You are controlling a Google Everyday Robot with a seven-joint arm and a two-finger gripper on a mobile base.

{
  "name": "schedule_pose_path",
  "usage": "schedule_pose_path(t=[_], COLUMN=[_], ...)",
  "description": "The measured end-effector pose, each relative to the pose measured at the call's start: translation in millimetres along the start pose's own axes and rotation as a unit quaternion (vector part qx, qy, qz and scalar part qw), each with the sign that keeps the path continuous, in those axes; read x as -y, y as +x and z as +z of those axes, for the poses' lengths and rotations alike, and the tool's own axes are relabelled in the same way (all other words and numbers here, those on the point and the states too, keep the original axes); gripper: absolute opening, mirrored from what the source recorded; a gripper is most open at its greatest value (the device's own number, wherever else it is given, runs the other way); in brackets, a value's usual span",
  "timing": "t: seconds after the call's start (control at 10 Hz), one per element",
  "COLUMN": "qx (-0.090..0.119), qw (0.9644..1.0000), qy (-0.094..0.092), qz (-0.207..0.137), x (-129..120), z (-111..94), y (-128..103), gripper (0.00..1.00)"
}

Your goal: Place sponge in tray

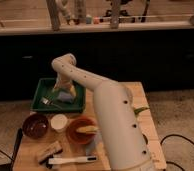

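Observation:
The dark green tray [40, 90] sits at the back left of the wooden table. My white arm reaches over it, and the gripper [62, 92] hangs low inside the tray. A small blue-grey block, the sponge [65, 96], lies in the tray right under the gripper. I cannot tell whether the gripper still touches it. A pale fork-like utensil [48, 102] lies in the tray to the sponge's left.
A dark red-brown bowl [35, 125], a white cup [59, 122] and a round orange plate [81, 131] holding a yellowish item stand in front of the tray. A tan-brown block [49, 151] and a white brush [72, 160] lie near the front edge. A green item [140, 110] is at the right.

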Motion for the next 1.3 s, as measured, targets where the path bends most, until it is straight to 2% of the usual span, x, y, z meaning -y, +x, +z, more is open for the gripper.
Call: schedule_pose_path(t=[0.4,1.3], qx=[-0.002,-0.002], qw=[0.9999,0.9999], qy=[0.007,0.008], qz=[-0.007,-0.007], x=[0.1,0.6], z=[-2.5,-2.5], y=[-1.2,-1.5], gripper=[0.8,0.8])
